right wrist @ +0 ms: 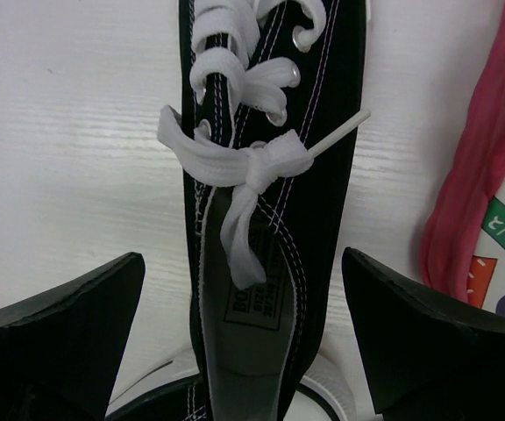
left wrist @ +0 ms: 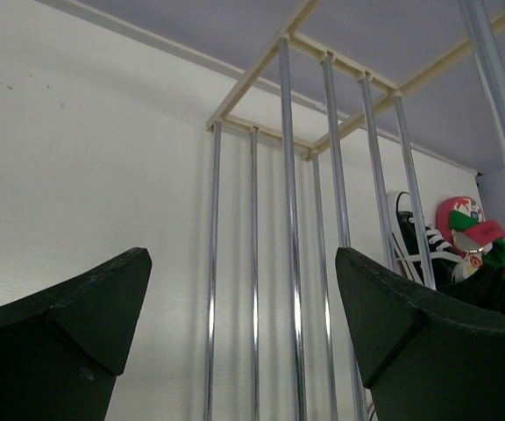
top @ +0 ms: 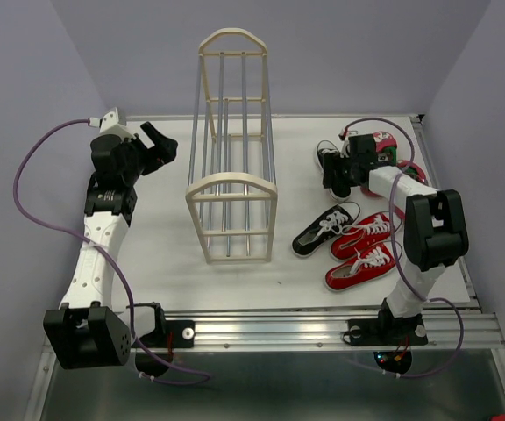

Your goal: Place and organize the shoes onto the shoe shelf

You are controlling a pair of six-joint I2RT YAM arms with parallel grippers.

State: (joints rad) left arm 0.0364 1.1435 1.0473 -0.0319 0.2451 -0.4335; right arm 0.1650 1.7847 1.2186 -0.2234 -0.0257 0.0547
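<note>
One black sneaker (right wrist: 270, 202) lies on the bench (right wrist: 77, 132) within the span of the wide-open right hand (right wrist: 242, 263), beside a pink flip-flop (right wrist: 476, 202), while the open left hand (left wrist: 244, 263) faces the shoe shelf (left wrist: 292, 219).

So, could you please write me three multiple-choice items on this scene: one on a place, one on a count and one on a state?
1. Where do the red sneakers lie relative to the shoe shelf?
A. on its rods
B. on the table, to its right in the top view
C. to its left

2. How many black sneakers show in the top view?
A. one
B. two
C. four

3. How is the right end effector?
A. open, a finger either side of a black sneaker
B. shut on a red sneaker
C. shut on nothing

Answers:
1 B, both lie right of the shelf.
2 B, one lies beside the red pair and one is at the right end effector.
3 A, the right wrist view shows the fingers apart around the laced sneaker.
</note>
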